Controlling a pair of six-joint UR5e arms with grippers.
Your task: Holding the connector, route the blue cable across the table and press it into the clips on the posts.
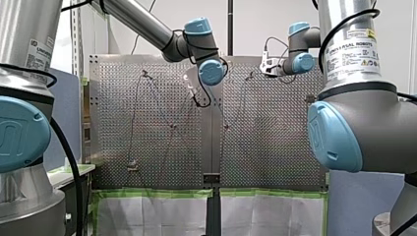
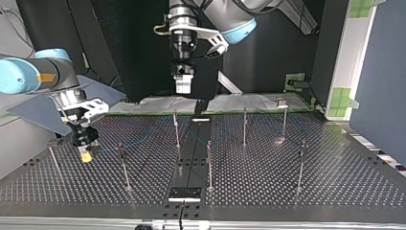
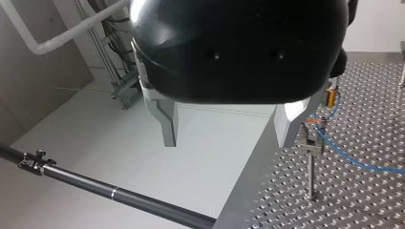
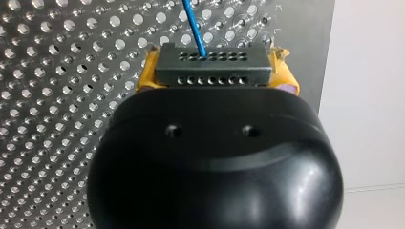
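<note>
In the right wrist view my right gripper [image 4: 213, 52] is shut with its yellow pads on a dark grey connector [image 4: 213, 71]. The blue cable [image 4: 195, 24] leaves the connector and runs out over the perforated table [image 4: 57, 71]. In the top view that gripper [image 2: 85, 154] hangs low over the table at the left. My left gripper [image 3: 228, 143] is open and empty, raised above the table's far edge [image 2: 183, 88]. Beside its finger stands a post [image 3: 311, 157] with a clip, and the blue cable [image 3: 344, 155] passes through it.
Several thin posts [image 2: 209, 163] stand across the table [image 2: 335, 182]. A black plate [image 2: 184, 193] lies at the top view's near edge. Below my left gripper a black rod [image 3: 119, 195] crosses off the table. Green-taped sheets [image 1: 152, 206] hang at the table's edge.
</note>
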